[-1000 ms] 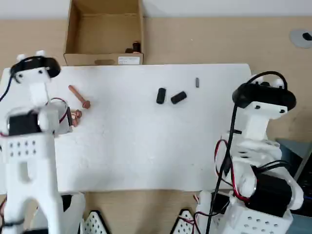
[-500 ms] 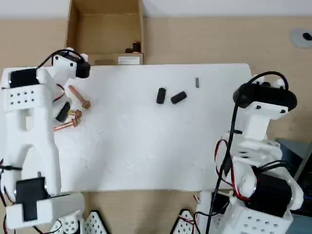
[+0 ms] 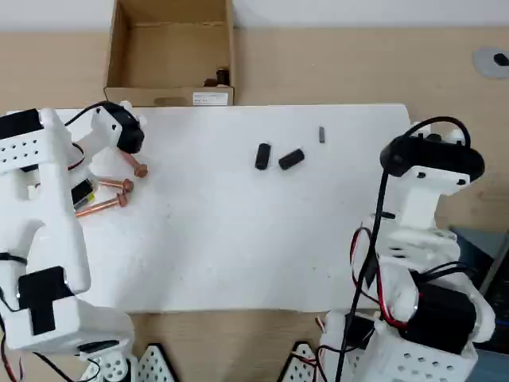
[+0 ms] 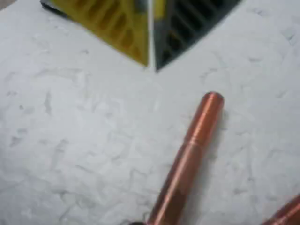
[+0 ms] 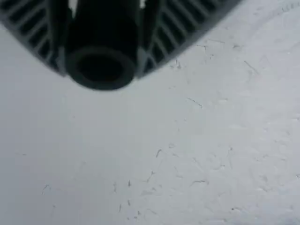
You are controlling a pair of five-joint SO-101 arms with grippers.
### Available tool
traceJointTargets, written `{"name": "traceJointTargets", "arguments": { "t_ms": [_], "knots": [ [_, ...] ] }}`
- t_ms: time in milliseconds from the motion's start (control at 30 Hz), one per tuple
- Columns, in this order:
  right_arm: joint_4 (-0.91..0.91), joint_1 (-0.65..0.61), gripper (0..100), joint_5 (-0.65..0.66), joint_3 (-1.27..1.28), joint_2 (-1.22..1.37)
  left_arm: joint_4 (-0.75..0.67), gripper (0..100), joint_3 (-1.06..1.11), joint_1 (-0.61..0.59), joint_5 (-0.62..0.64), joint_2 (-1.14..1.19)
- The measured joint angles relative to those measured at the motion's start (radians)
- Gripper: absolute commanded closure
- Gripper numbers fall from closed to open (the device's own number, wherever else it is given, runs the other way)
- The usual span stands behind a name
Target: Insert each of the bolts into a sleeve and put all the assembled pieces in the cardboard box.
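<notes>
Three copper bolts lie at the left of the white mat: one [image 3: 132,163] nearest the box, one [image 3: 115,185] in the middle, one [image 3: 102,207] nearest the front. My left gripper [image 3: 83,193] sits low beside the two nearer ones. In the left wrist view its yellow and black fingers are shut [image 4: 151,58] on nothing, just short of a bolt's threaded tip [image 4: 194,140]. Two black sleeves [image 3: 262,156] [image 3: 291,159] lie mid-mat. My right gripper [image 5: 101,28] is shut on a black sleeve [image 5: 101,65], held just above the mat. The cardboard box [image 3: 111,56] holds one dark piece [image 3: 219,78].
A small grey pin [image 3: 321,134] lies on the mat right of the sleeves. The right arm's body [image 3: 429,163] stands over the mat's right edge. The white mat [image 3: 238,239] is bare through its middle and front. The box stands beyond the mat's far left edge.
The left arm has swung forward and down at the left, bringing its gripper beside the bolts; all three bolts now show. The right arm has not moved.
</notes>
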Motion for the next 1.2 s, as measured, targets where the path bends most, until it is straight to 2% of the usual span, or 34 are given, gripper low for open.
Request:
{"name": "traceJointTargets", "arguments": {
  "t_ms": [133, 400, 700, 833, 1133, 1200],
  "knots": [
    [0.0, 0.0, 98.9, 0.0, 0.0, 0.0, -0.006, 89, 0.0, 0.0, -0.021, 0.035],
    [0.0, 0.0, 98.9, 0.0, 0.011, 0.0, -0.126, 89, -0.003, 0.0, -0.031, 0.117],
    [0.0, 0.0, 98.9, 0.0, 0.015, 0.0, -0.193, 89, -0.006, 0.04, -0.041, 0.206],
    [0.0, 0.0, 98.9, 0.0, 0.015, 0.0, -0.256, 85, -0.006, 0.043, -0.041, 0.247],
    [0.0, 0.0, 98.9, 0.0, 0.015, 0.0, -0.284, 85, -0.006, 0.049, -0.041, 0.308],
    [0.0, 0.0, 98.9, 0.0, 0.015, 0.0, -0.285, 87, -0.006, 0.052, -0.041, 0.324]
  ]
}}
